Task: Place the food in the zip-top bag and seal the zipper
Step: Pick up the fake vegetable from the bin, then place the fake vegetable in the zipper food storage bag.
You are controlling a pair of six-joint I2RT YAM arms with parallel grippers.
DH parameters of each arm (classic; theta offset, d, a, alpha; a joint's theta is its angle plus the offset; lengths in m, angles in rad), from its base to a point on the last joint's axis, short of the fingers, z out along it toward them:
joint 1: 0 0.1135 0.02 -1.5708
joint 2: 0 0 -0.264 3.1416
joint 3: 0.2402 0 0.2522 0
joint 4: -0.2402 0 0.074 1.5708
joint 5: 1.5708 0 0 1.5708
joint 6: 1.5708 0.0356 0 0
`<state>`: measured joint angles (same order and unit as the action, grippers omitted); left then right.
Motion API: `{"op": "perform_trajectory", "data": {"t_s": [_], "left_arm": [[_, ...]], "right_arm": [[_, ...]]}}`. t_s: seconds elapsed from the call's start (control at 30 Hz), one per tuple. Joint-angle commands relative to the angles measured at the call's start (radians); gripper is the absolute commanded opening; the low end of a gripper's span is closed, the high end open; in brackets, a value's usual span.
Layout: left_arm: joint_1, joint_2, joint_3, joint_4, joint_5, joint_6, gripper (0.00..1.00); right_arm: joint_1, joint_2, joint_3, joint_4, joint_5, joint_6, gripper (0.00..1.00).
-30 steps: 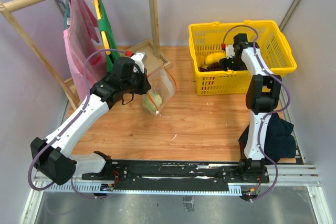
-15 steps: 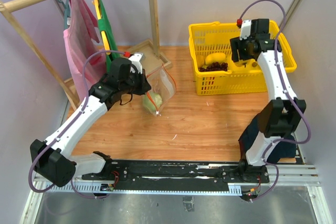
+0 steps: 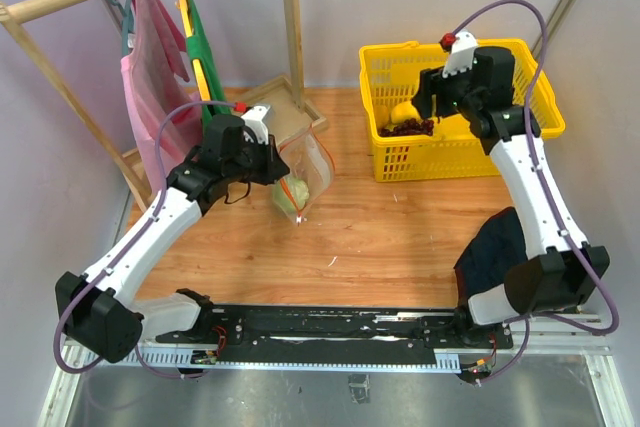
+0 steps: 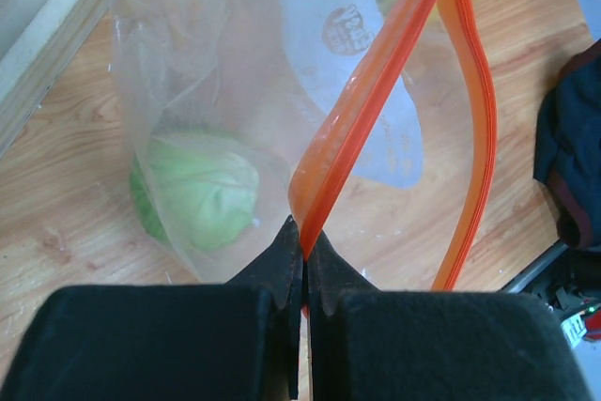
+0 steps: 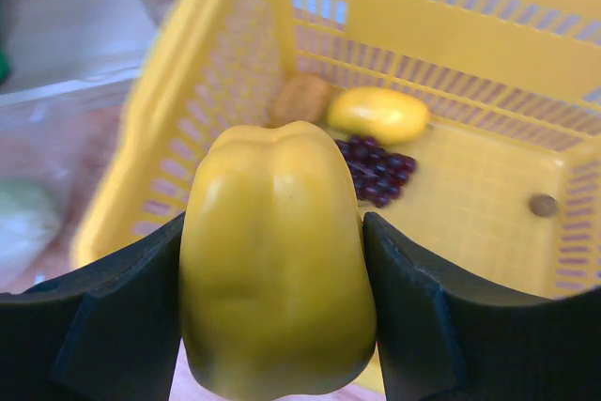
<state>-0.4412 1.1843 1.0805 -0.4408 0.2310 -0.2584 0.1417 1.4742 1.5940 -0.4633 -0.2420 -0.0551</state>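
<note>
I'd lifted the right gripper [image 5: 277, 326], jaws clenched on a yellow toy bell pepper [image 5: 277, 251], up out of the yellow plastic basket [image 3: 545, 112], while the left gripper [image 4: 302, 260] jaws pinched the red-orange zipper strip [image 4: 364, 110] of the crinkly clear plastic bag [image 4: 188, 53], mouth open for loading.

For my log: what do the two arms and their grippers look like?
Left arm and right arm: white link shells, black joints, a purple cable looping beside each. A small red cap sits near each wrist. Gripper fingers are matte black, blocky.
</note>
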Motion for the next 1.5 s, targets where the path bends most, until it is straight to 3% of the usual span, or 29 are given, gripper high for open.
{"op": "perform_trajectory", "data": {"t_s": [0.0,0.27,0.57,1.07,1.47], "left_arm": [[0.024,-0.026,-0.013,0.054,0.054,0.000,0.00],[0.040,-0.035,-0.023,0.067,0.088,-0.007,0.00],[0.059,-0.041,-0.033,0.077,0.112,-0.016,0.00],[0.080,-0.046,-0.042,0.093,0.135,-0.028,0.00],[0.086,-0.054,-0.053,0.109,0.181,-0.029,0.00]], "right_arm": [[0.108,-0.084,-0.071,0.133,-0.069,0.071,0.21],[0.361,-0.190,-0.265,0.399,-0.043,0.163,0.21],[0.577,-0.193,-0.400,0.656,-0.012,0.212,0.20],[0.654,-0.037,-0.451,0.794,-0.105,0.353,0.20],[0.656,0.096,-0.454,0.756,0.044,0.371,0.21]]}}
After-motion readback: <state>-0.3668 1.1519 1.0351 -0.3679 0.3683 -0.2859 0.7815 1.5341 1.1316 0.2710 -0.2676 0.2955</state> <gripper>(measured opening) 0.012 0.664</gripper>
